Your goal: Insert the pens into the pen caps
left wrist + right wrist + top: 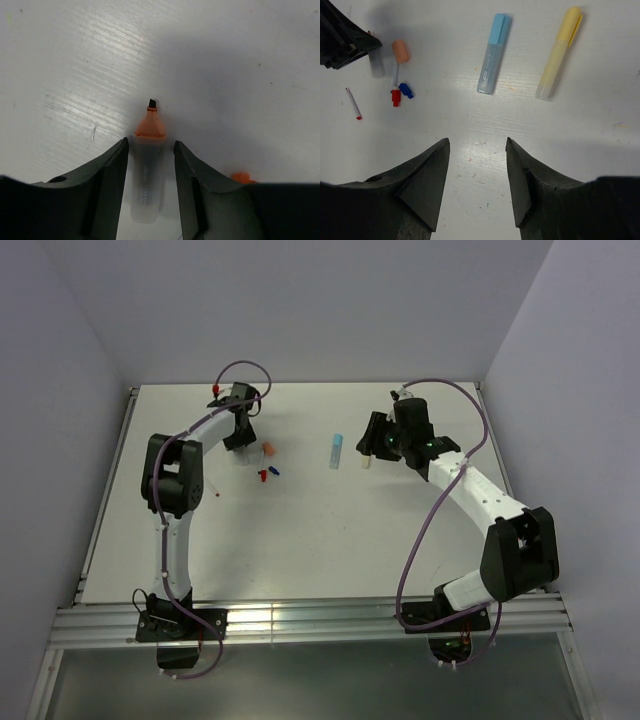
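A stubby translucent pen [145,185] with an orange tip lies flat on the table between the fingers of my left gripper [150,142]. The jaws stand open on either side of its barrel, with a small gap on the right. An orange pen cap [241,176] lies just to the right of that gripper. My right gripper [477,140] hangs open over bare table with nothing in it. Ahead of it lie a blue pen [491,54] and a yellow pen [559,52], each with a cap on. A red cap [395,97] and a dark blue cap [406,90] lie left of them.
A thin whitish stick [353,103] with a red end lies apart at the left. Another thin stick [395,75] runs from the orange cap [400,51] to the red one. Walls close off the white table [300,540] at the back and both sides.
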Tool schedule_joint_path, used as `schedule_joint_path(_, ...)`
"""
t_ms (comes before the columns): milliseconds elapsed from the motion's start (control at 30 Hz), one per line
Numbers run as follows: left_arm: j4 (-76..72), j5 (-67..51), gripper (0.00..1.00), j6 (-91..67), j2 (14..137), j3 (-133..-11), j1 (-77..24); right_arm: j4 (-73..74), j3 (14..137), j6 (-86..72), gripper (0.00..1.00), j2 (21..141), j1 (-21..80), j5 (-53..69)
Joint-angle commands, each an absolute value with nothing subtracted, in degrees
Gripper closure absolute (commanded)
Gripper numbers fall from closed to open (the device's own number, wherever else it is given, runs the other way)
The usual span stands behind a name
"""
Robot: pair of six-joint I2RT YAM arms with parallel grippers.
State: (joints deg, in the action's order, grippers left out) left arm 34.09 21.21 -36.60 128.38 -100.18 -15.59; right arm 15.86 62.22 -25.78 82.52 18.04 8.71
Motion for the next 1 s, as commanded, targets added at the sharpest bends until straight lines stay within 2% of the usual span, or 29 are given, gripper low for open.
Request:
schedule_joint_path(0, 33.4, 19.4, 0.56, -36.3, 128.9, -98.3, -14.9, 13.7, 62.0, -25.0, 0.44, 82.0, 17.7, 9.2)
schedule_joint_path(100, 33.0, 18.8, 0.72, -36.3, 128.8, -97.4, -14.8, 13.8, 62.0, -24.9, 0.44, 82.1, 17.7, 9.4)
schedule_joint_path(133, 33.0, 18.9, 0.84, -36.3, 128.6, -97.3, -14.7, 13.9, 62.1, -24.8, 0.45, 82.2, 17.7, 9.7)
schedule_joint_path(200, 33.0, 18.9, 0.97, -36.2, 128.0, -96.9, -14.6, 13.4, 62.2, -24.6, 0.45, 82.1, 17.7, 10.5)
schedule_joint_path(233, 33.2, 18.7, 1.0, -36.2, 126.8, -96.9, -14.7, 13.1, 62.2, -24.6, 0.45, 82.0, 17.7, 12.5)
schedule_joint_path(300, 33.0, 18.4, 1.0, -36.1, 124.7, -96.2, -14.6, 11.4, 62.1, -24.3, 0.46, 81.7, 17.7, 15.8)
schedule_joint_path(433, 33.6, 17.5, 1.0, -36.6, 115.9, -95.2, -15.1, 4.8, 60.2, -25.0, 0.46, 80.6, 17.7, 31.7)
schedule_joint_path(533, 34.7, 18.0, 1.0, -37.4, 109.4, -94.7, -17.4, 0.2, 58.8, -26.7, 0.43, 80.0, 18.1, 37.3)
schedule_joint_path(733, 34.3, 19.3, 1.0, -41.1, 98.5, -92.0, -26.3, -3.1, 59.5, -27.7, 0.38, 79.1, 22.0, 37.1)
schedule_joint_path(967, 31.8, 21.1, 1.0, -46.7, 91.6, -89.7, -36.1, -8.9, 59.5, -31.3, 0.36, 79.6, 24.3, 36.3)
